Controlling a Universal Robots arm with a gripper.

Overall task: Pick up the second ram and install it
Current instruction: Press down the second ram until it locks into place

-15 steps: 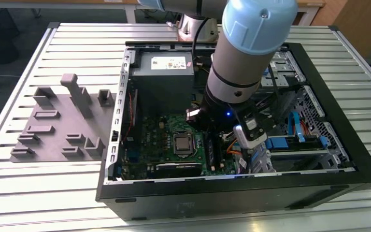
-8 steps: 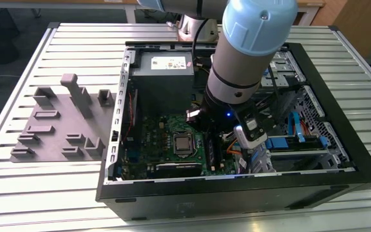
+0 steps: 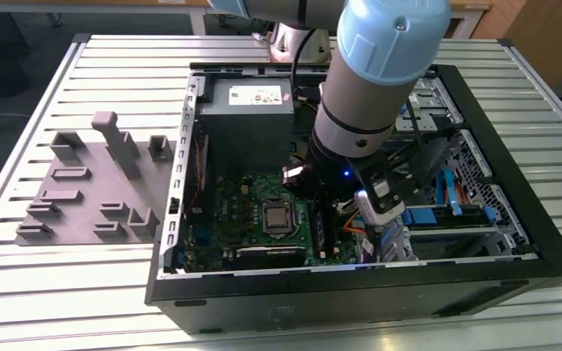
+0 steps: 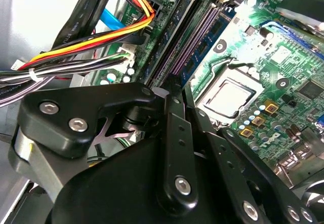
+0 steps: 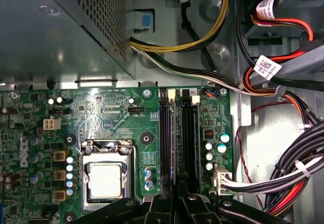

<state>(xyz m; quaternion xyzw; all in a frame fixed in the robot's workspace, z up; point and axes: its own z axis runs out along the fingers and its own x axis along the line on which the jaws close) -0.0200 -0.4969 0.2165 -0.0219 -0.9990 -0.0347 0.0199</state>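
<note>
My gripper [image 3: 322, 212] reaches down into the open computer case, over the memory slots beside the processor socket [image 5: 105, 179]. In both wrist views its black fingers [image 4: 172, 112] stand close together on a thin dark board with a bluish label, the second ram [image 4: 208, 37]. That board stands on edge along the long black slots of the green motherboard [image 5: 111, 112]. In the first wrist view the second ram [image 5: 174, 143] shows edge-on between two slots, running away from the gripper [image 5: 174, 198]. How deep the board sits in its slot is hidden.
The grey power supply [image 5: 50, 31] lies beyond the motherboard. Bundled cables [image 5: 283, 173] run close beside the slots, and coloured wires [image 4: 101, 36] pass near the fingers. The case wall [image 3: 515, 183] and drive bay hem the arm in. A grey parts fixture [image 3: 96, 183] lies on the table outside.
</note>
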